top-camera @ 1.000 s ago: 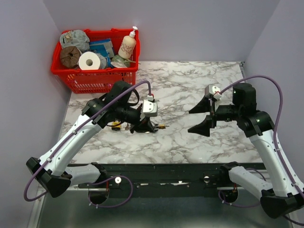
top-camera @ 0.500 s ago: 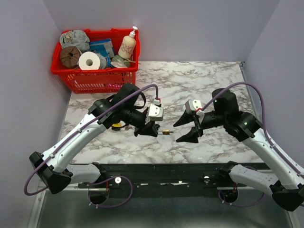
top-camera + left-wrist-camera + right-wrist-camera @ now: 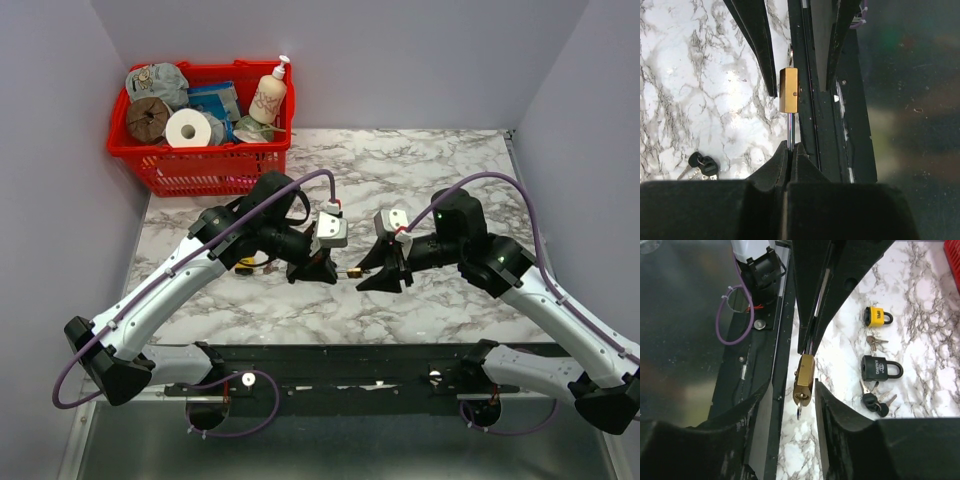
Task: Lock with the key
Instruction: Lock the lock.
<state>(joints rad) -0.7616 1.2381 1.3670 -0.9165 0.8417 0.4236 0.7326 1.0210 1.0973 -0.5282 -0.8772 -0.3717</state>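
1. The brass padlock [image 3: 788, 90], a small golden block with a steel shackle [image 3: 790, 131], hangs above the table's [image 3: 420, 170] near edge.
2. The left gripper [image 3: 790, 152] pinches the shackle.
3. The right gripper [image 3: 794, 390] has its fingers spread, flanking the body.
4. A key [image 3: 799, 412] sits in the padlock's end.

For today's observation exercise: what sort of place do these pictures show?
Probably a robotics lab test cell: a marble-patterned tabletop boxed in by plain pale walls, with a red plastic basket of household props in one corner.
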